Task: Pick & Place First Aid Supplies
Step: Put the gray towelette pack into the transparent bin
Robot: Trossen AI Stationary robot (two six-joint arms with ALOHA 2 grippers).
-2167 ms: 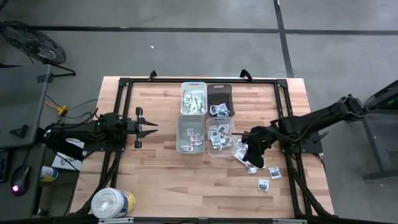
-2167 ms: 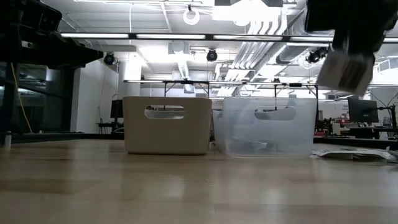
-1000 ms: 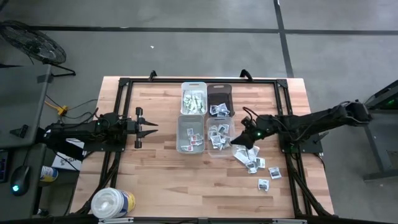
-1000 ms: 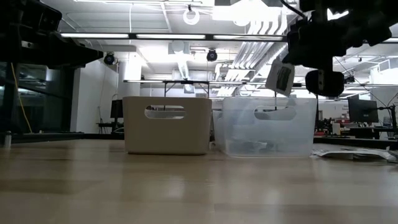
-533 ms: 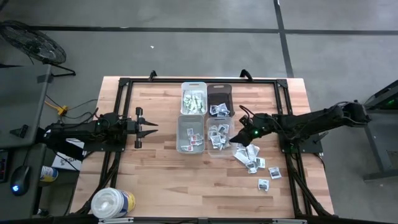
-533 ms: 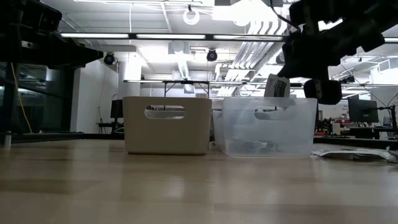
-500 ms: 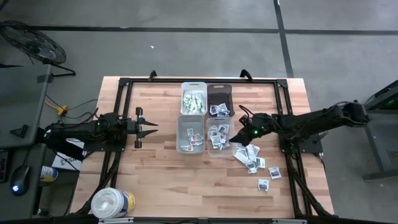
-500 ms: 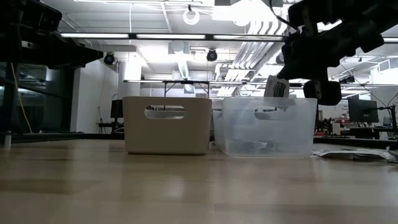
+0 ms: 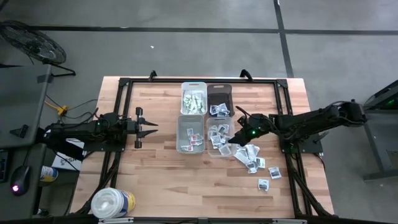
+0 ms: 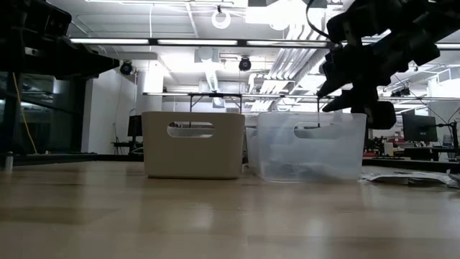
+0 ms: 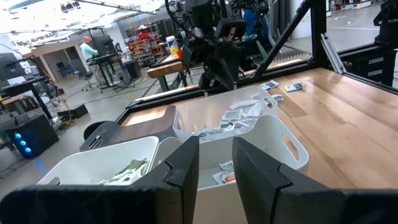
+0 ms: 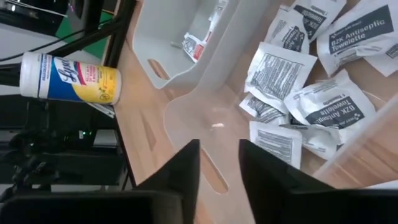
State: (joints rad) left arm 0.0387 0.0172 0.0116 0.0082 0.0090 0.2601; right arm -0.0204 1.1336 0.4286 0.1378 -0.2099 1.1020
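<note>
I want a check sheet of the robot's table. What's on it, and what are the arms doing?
Surface: wood table, black frame.
Job's things: packets in the clear bin; loose packets beside it.
Clutter: three more bins; round tub at a corner.
Grippers: right gripper over the clear bin, fingers apart, nothing between; left gripper waits at the table's left, fingers apart.
Cables: yellow cable off the table's left.
Surroundings: fan, workshop, a distant person.

The right hand (image 9: 235, 138) has swung over the clear bin (image 9: 219, 136), parted its fingers, and its packet is gone.
</note>
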